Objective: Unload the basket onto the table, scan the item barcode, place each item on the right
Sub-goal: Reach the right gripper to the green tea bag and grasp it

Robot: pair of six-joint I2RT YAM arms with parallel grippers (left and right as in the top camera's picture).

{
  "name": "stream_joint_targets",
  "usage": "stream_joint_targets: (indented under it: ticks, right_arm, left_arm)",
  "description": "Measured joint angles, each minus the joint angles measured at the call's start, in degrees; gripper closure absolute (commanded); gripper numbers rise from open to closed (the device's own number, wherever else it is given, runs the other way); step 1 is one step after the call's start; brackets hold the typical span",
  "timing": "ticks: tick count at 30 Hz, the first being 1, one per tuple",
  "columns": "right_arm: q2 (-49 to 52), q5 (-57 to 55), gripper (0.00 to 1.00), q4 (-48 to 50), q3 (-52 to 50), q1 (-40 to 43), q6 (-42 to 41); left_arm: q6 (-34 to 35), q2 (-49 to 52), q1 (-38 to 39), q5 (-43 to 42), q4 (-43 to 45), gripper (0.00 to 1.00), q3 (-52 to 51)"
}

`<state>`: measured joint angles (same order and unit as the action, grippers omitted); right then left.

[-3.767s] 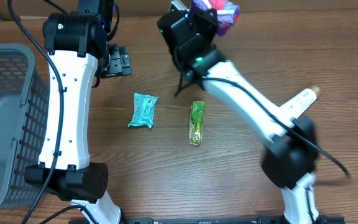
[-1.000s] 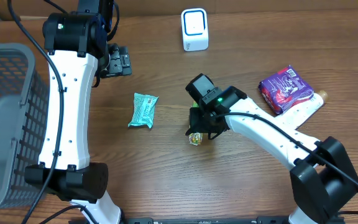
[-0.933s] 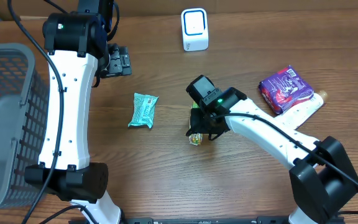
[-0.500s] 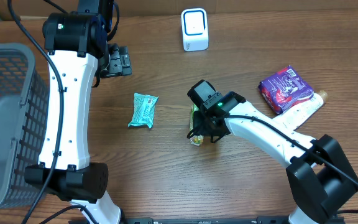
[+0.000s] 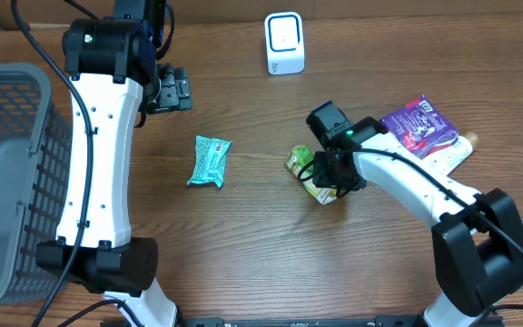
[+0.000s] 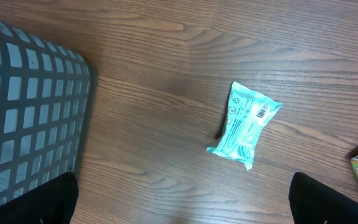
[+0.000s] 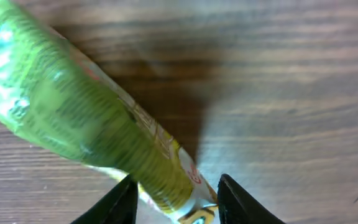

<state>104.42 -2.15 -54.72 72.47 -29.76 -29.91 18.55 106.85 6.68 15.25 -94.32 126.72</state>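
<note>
At table centre-right, right gripper (image 5: 329, 176) is clamped across the green snack packet (image 5: 300, 162). Right wrist view: packet (image 7: 86, 118) runs diagonally from top left down into the gap, with both fingers (image 7: 114, 202) against its lower end. The printed seam end pokes out between them. Dark shadow on the wood beside it, so that end looks raised; can't confirm from overhead.

Overhead: packet lies at an angle under the wrist, one end showing left of the gripper, the other below it. It's well apart from the white scanner (image 5: 284, 43), which stands upright at the back edge, window facing forward.

Just right of the right arm: purple packet (image 5: 416, 130), tilted, with one corner resting on a white tube (image 5: 449, 156) with a tan cap.

Left of the green packet, apart from it: teal packet (image 5: 210, 161), flat on the wooden table (image 5: 243, 263). Left wrist view shows a barcode on its upper right end (image 6: 244, 124), face up.

Left gripper (image 5: 172, 91) is up at back left, jaws fully spread, holding nothing. Its fingers (image 6: 55, 199) show only at the bottom corners of the wrist frame.

Grey basket (image 5: 7, 182) sits at the far left edge, mesh wall visible in the left wrist view (image 6: 30, 118).
</note>
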Motion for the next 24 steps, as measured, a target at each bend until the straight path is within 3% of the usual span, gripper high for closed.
stream_joint_targets:
  ticks: [6, 8, 19, 24]
  right_arm:
    - [0.00, 0.81, 0.56, 2.47, -0.02, 0.15, 9.29]
    - [0.00, 0.81, 0.50, 2.82, -0.02, 0.15, 11.39]
    - [0.00, -9.70, 0.44, 5.75, -0.11, 5.18, 15.32]
    - [0.00, -9.35, 0.33, 7.15, -0.11, 6.36, 18.56]
  left_arm:
    - [0.00, 0.00, 0.00, 0.00, 0.00, 0.01, 0.00]
    - [0.00, 0.00, 0.00, 0.00, 0.00, 0.00, 0.00]
    - [0.00, 0.00, 0.00, 0.00, 0.00, 0.01, 0.00]
    - [0.00, 0.00, 0.00, 0.00, 0.00, 0.00, 0.00]
